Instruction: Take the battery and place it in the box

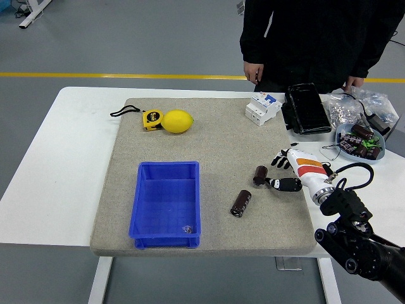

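A dark cylindrical battery sits on the grey mat, just left of my right hand. The thumb tip reaches toward it, while the other fingers are spread and stand apart from it, so the hand is open. A second dark battery lies on the mat a little lower left. The blue box stands at the mat's front left with a small object in its near corner. My left arm is out of view.
A lemon and a yellow tape measure lie at the back left. A white breaker, a black case and a bowl of parts are at the back right. A person stands behind, hands hanging.
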{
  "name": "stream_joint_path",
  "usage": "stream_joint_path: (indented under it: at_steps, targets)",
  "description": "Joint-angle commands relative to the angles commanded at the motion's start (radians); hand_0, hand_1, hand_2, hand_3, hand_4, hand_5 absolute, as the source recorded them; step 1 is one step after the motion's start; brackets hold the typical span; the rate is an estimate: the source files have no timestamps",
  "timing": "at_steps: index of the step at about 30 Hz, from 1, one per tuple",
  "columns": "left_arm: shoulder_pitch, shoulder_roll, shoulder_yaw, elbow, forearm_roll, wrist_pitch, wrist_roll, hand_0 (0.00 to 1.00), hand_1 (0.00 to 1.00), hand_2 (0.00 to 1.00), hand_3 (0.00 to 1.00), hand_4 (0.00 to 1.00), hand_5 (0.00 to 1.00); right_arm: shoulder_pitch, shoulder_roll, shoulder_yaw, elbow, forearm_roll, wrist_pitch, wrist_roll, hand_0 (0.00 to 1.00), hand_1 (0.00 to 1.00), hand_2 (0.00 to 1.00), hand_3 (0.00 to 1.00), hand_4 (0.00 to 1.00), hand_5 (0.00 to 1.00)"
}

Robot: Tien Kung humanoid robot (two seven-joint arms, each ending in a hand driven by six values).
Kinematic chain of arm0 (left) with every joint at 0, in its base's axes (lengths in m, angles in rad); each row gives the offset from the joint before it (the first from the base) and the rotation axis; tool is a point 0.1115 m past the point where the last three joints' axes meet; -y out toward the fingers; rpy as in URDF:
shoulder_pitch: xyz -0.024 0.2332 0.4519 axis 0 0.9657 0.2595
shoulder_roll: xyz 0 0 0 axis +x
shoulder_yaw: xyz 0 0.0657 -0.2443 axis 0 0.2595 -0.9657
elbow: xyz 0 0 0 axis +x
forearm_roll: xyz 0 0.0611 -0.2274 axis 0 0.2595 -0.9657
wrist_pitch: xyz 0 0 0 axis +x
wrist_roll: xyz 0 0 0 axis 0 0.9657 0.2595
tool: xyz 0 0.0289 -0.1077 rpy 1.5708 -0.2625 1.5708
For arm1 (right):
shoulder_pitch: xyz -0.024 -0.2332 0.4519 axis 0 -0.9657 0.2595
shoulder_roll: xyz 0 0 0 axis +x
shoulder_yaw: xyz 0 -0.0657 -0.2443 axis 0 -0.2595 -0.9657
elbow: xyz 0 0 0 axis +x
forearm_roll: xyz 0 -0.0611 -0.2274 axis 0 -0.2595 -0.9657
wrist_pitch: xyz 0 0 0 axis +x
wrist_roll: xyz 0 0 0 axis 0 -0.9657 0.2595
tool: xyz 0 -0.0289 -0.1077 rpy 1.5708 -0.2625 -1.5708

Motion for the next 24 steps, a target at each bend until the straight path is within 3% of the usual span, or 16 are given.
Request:
stream_joint_path:
  at_steps: [12,13,18,19,24]
  targets:
    - [-0.002,0.002,-0.010,0.000,0.010,0.000,0.001,0.727,0.686,0.694,0.590,0.641,0.566,0.009,-0.004,0.000,0.051,-0.013,0.012,-0.013,0.368,0.478,0.522,0.553,0.945,0.317]
    - [-0.002,0.002,-0.012,0.000,0.012,0.000,0.001,0.727,0.686,0.693,0.591,0.641,0.566,0.009,-0.006,0.001,0.066,-0.015,0.021,-0.021,0.382,0.505,0.547,0.590,0.967,0.332]
    - [-0.001,0.002,-0.021,0.000,0.020,0.001,0.002,0.727,0.686,0.693,0.591,0.641,0.566,0.011,-0.008,0.001,0.116,-0.019,0.054,-0.047,0.382,0.505,0.547,0.590,0.967,0.332]
    - [-0.002,0.002,-0.022,0.000,0.021,0.001,0.002,0.727,0.686,0.693,0.591,0.641,0.567,0.012,-0.009,0.001,0.123,-0.020,0.062,-0.051,0.426,0.553,0.625,0.696,0.998,0.363]
    - [-0.003,0.002,-0.018,0.000,0.014,0.002,0.000,0.727,0.686,0.693,0.591,0.641,0.567,0.013,-0.017,0.002,0.150,-0.021,0.092,-0.064,0.426,0.553,0.625,0.696,0.998,0.363]
